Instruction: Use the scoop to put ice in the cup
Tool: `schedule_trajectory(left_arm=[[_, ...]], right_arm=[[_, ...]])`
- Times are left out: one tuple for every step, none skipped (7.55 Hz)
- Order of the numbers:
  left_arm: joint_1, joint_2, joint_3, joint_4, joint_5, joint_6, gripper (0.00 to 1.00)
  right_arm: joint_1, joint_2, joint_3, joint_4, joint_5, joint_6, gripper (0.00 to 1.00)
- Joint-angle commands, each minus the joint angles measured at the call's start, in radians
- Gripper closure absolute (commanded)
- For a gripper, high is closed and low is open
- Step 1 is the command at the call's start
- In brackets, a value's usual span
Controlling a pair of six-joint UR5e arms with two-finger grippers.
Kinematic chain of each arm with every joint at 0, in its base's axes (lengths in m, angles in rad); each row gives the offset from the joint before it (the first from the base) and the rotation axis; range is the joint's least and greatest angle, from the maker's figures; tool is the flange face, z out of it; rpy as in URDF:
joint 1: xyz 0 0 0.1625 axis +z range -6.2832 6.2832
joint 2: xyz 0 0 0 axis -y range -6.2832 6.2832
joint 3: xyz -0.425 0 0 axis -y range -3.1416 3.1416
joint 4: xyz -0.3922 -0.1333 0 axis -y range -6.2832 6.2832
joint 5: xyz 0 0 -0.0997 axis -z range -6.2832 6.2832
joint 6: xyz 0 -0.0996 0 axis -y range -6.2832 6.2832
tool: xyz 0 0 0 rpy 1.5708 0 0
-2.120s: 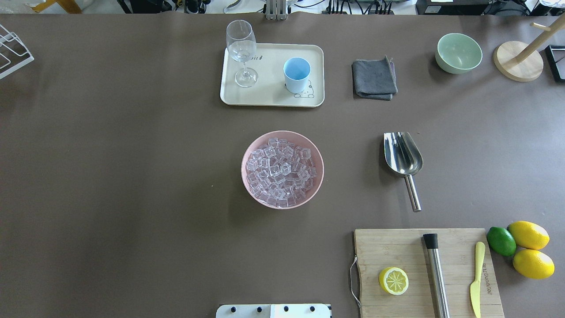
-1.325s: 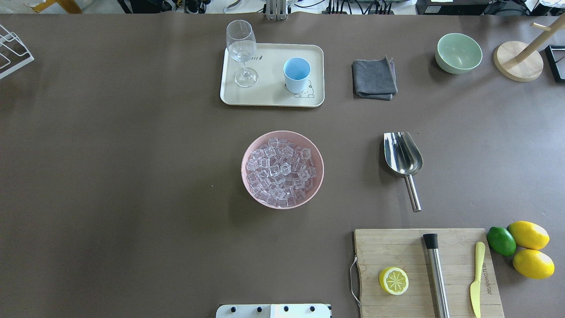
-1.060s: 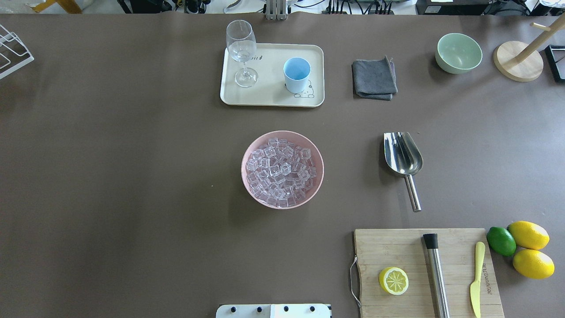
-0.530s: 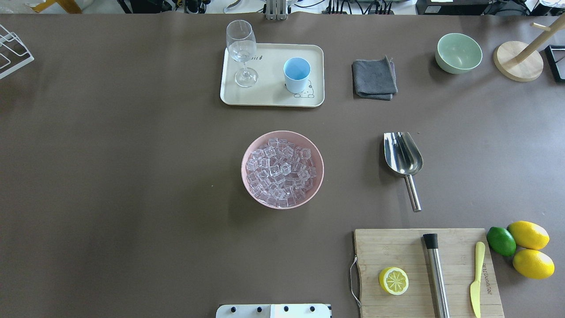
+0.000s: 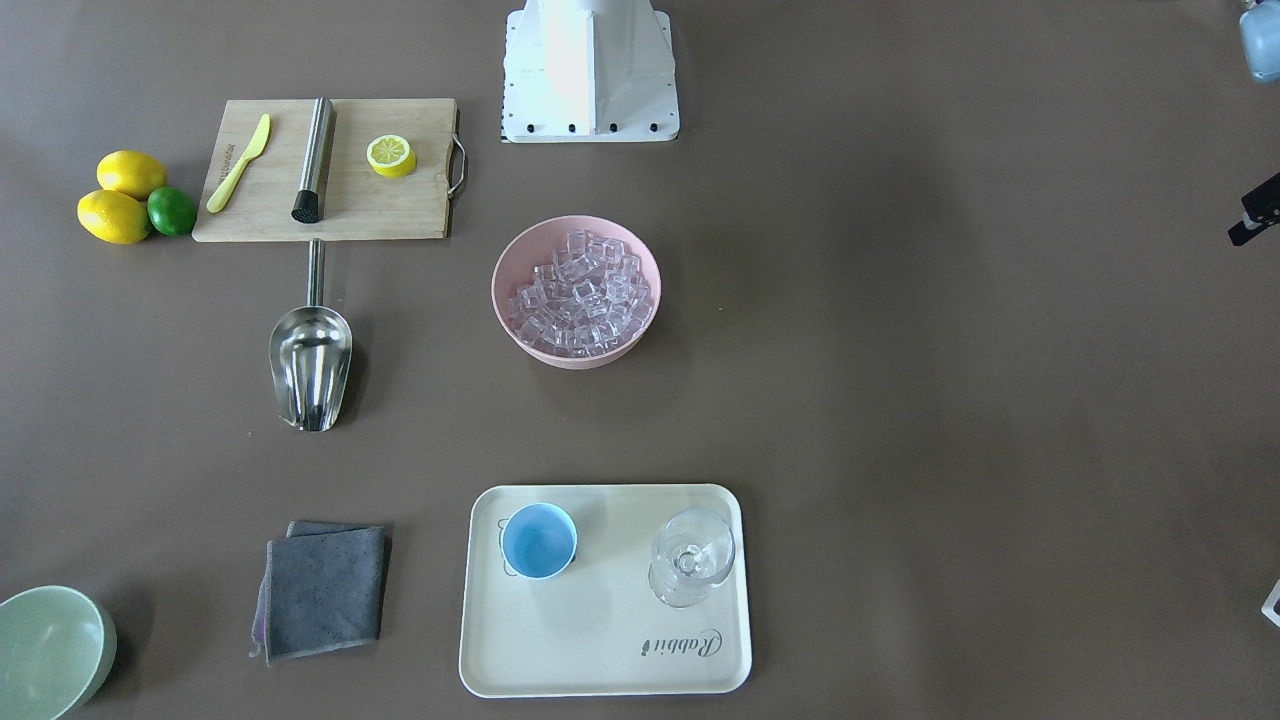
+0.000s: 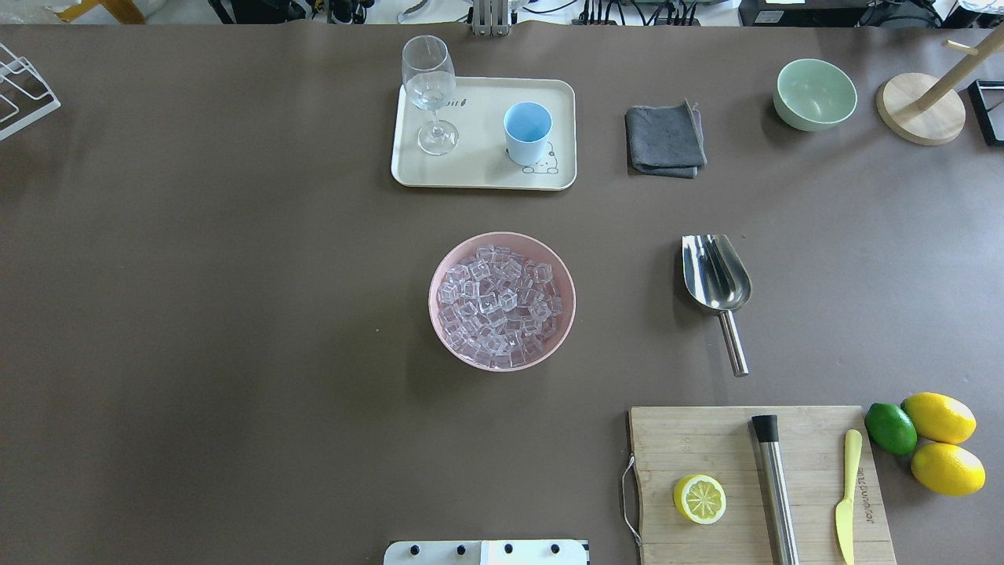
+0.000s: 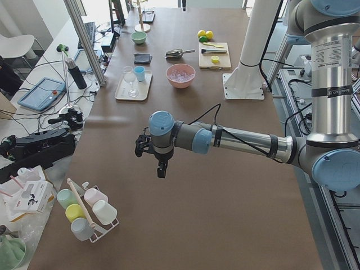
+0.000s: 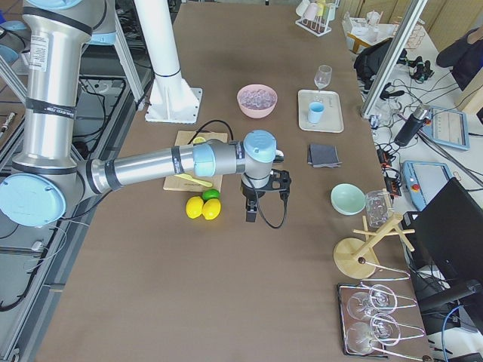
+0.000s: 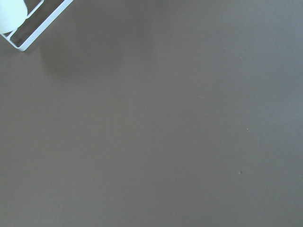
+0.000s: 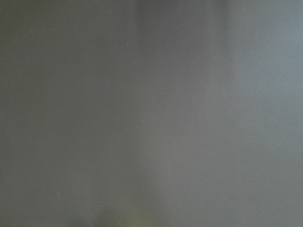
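Zero steps done, as far as we can judge. The scoop (image 6: pixel 718 275) lies alone on the brown table (image 6: pixel 235 314), right of centre in the overhead view, with its trough toward the top of the frame and its rod handle toward the bottom. All the ice (image 6: pixel 498 306) sits heaped in the pink bowl (image 6: pixel 436 275) mid-frame. The light-blue cup (image 6: pixel 527 129) stands empty on the cream tray (image 6: pixel 478 169) at top centre, beside a stemmed glass (image 6: pixel 429 86).

The left gripper (image 7: pixel 161 170) and right gripper (image 8: pixel 250 214) show only in the side views, with their fingers apart.

So we're at the reach-for-the-scoop step. We reckon the right arm goes next. That thin handle sticks up clear of the table, so it calls for a square pinch.
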Motion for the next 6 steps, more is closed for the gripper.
schedule_trajectory(left_arm=[[0.064,-0.008,-0.046,-0.041,0.001,0.001,0.01],[0.096,-0.008,-0.057,-0.098,0.005,0.001,0.01],[0.118,-0.009,-0.074,-0.126,0.034,0.002,0.01],[0.174,-0.009,-0.077,-0.214,0.036,0.001,0.01],[0.228,-0.014,-0.092,-0.268,0.039,0.001,0.01],[0.247,-0.046,-0.106,-0.27,0.039,0.001,0.01]], right_arm=[[-0.187,0.034,0.093,0.005,0.003,0.176,0.01],[-0.271,0.064,0.096,0.046,0.0,0.32,0.01],[-0.351,0.077,0.093,0.11,-0.015,0.431,0.01],[-0.426,0.081,0.091,0.181,-0.04,0.527,0.01],[-0.494,0.087,0.087,0.242,-0.09,0.622,0.01],[-0.554,0.112,0.064,0.273,-0.141,0.701,0.01]])
